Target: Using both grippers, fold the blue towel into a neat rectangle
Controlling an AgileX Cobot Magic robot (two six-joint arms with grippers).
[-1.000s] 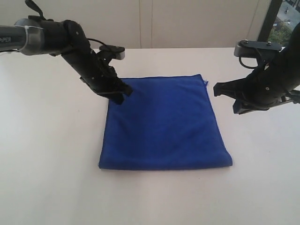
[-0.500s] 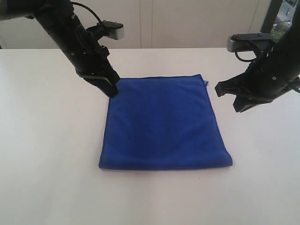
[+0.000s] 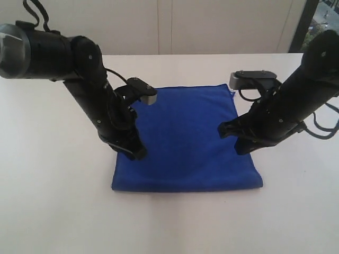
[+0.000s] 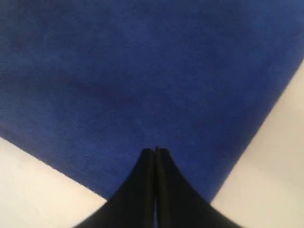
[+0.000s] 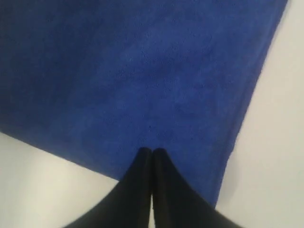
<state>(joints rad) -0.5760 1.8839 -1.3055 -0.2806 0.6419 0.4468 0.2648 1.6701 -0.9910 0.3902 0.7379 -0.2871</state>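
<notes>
Left end effector (image 4: 155, 152) and right end effector (image 5: 152, 151) are both pinched shut, holding nothing, with their tips low over the towel (image 3: 185, 137) near its left and right edges. The towel lies flat and squarish at mid-desk (image 3: 53, 201). Its rounded near edge suggests one fold is done, with perhaps another left. No obstacle shows nearby.

The towel (image 3: 185, 137) lies flat on the bench (image 3: 53, 211), about mid-bench. The left jaws are over its left edge, toward the front corner. The right jaws are over its right edge, directly opposite. The bench extends beyond the towel on every side.
</notes>
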